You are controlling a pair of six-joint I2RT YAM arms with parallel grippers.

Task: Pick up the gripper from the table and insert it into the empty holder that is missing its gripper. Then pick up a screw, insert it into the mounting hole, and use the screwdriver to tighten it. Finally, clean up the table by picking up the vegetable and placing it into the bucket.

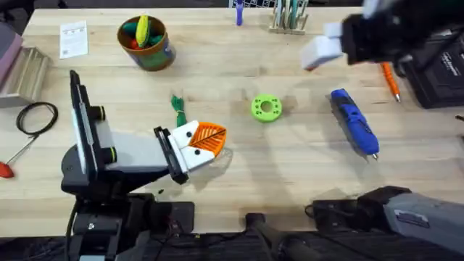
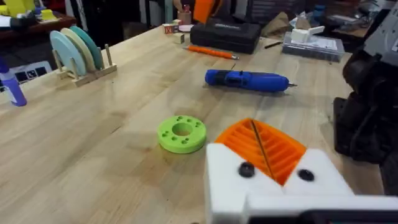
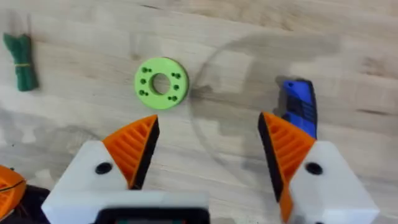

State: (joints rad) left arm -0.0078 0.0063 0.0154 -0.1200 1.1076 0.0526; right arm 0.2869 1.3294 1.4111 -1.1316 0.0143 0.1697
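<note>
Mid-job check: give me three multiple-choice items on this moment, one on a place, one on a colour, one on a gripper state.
1. What lies between the left gripper and the screwdriver?
A. green disc
B. bucket
C. red-handled tool

2. The vegetable is:
A. yellow
B. dark green
C. blue

3. The right gripper is:
A. open, holding nothing
B. shut on the screwdriver
C. shut on the disc

Answers:
1 A, the green disc sits between them overhead.
2 B, it is dark green on the table.
3 A, its orange pads stand wide apart above bare wood.
</note>
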